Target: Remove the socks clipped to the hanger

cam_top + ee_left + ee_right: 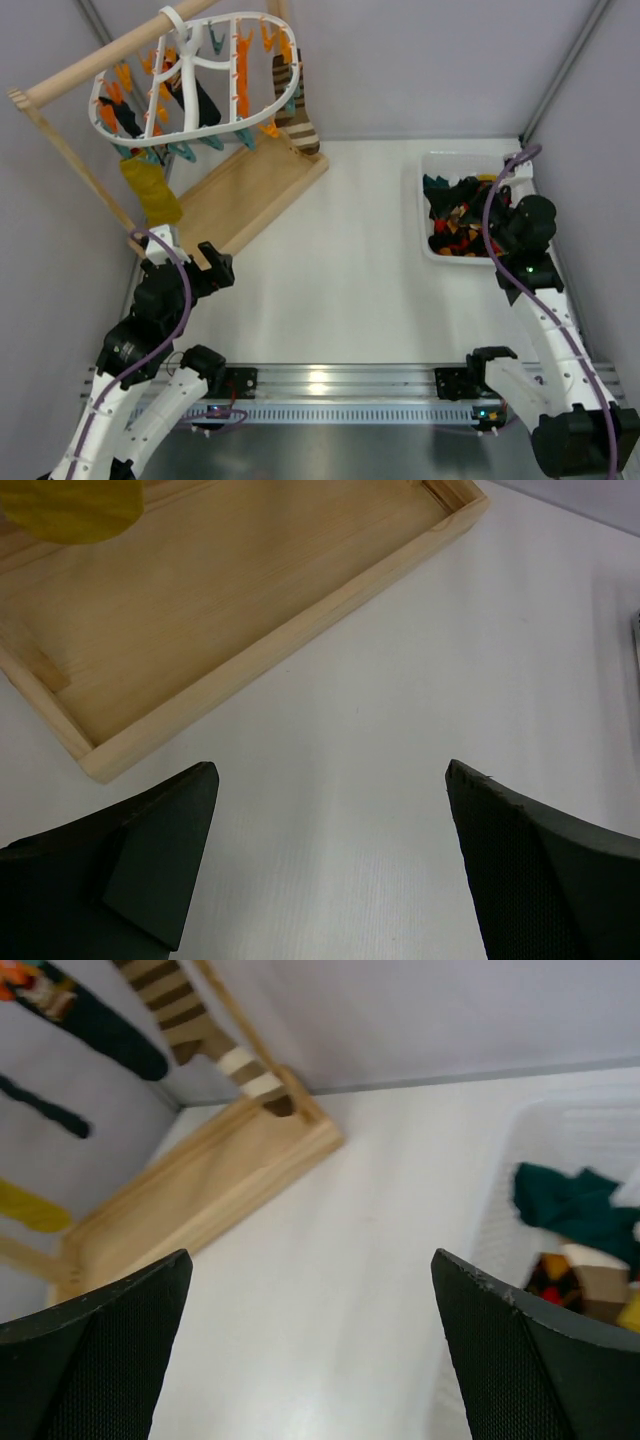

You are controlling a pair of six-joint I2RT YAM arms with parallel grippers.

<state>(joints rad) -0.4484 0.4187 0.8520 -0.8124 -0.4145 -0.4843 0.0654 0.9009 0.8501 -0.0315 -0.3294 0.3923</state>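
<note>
The white oval hanger [262,22] hangs from a wooden rod at the back left, with orange and teal clips. Clipped to it are a mustard yellow sock [150,190], black socks [205,105] and a brown-and-cream striped sock [293,105]. My left gripper [218,268] is open and empty, well above the table by the wooden base; its wrist view shows the gripper [330,772] with the yellow sock [70,505] at top left. My right gripper [497,222] is open and empty at the bin's edge; its wrist view shows the gripper [310,1255], the striped sock [190,1010] and a dark teal sock [100,1025].
The stand's wooden base tray [250,190] lies under the hanger and also shows in the left wrist view [200,600]. A white bin [428,175] at the right holds several loose socks [570,1210]. Grey walls close in the back and both sides.
</note>
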